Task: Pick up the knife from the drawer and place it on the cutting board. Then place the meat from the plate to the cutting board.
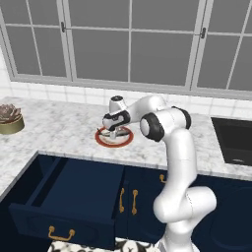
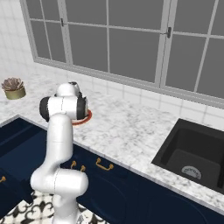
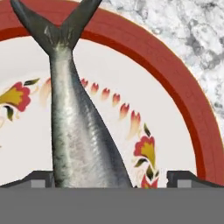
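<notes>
Your hand hovers wide open over the fish on the plate, holding nothing; straddle its body, then close gently

We see a white-and-grey marbled counter carrying the red-rimmed plate near its front edge, a small potted succulent resting well apart at the far left, and a black sink set into it to the right.
</notes>
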